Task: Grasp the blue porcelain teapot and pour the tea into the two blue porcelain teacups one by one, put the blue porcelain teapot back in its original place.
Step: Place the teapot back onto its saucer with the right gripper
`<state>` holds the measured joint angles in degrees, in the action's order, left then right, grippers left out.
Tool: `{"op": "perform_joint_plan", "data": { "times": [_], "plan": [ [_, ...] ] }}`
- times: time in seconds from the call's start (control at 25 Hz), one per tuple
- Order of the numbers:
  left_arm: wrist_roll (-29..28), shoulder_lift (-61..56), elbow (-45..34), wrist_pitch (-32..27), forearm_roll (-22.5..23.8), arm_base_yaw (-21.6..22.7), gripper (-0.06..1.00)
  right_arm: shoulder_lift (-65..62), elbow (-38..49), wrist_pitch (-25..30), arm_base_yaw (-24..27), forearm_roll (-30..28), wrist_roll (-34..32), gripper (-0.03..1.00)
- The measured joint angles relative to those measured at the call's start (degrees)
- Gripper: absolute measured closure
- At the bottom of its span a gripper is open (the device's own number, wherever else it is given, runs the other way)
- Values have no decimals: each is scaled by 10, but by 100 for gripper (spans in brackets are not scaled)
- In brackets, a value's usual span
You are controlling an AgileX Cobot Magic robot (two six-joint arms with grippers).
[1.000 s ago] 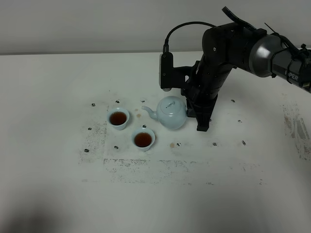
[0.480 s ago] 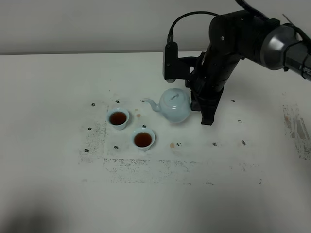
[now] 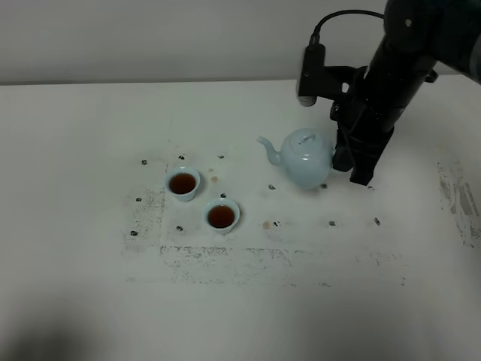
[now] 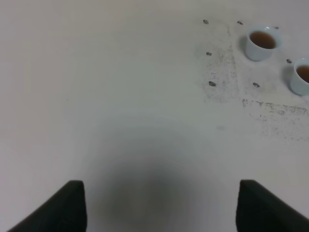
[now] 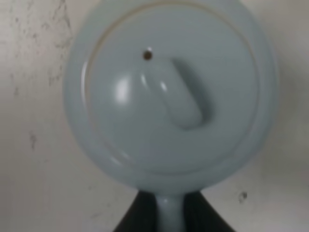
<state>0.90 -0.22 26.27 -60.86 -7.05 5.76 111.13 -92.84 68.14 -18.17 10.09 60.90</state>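
Both teacups (image 3: 183, 183) hold tea; the right gripper (image 5: 169, 215), pinching the teapot (image 3: 307, 158) handle, has carried it toward three o'clock, likely home.

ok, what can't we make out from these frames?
- Teapot handle: hidden behind the pot and the right gripper in the exterior high view; only its root shows between the fingers in the right wrist view.
- Teapot spout: cut off in the right wrist view, the lid fills it.
- Tea left in the pot: lid covers it.
- Whether the pot touches the table: unclear.
- One teacup: cut by the left wrist view's edge.
- Left gripper: only finger tips show.
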Motion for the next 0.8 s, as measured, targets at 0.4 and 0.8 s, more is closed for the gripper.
{"op": "perform_joint_plan", "data": {
  "times": [0.4, 0.8],
  "plan": [
    [0, 0, 0, 0, 0, 0, 33, -104, 210, -134, 77, 41, 4, 93],
    [0, 0, 0, 0, 0, 0, 33, -99, 243, -166, 167, 56, 4, 93]
  ]
}}
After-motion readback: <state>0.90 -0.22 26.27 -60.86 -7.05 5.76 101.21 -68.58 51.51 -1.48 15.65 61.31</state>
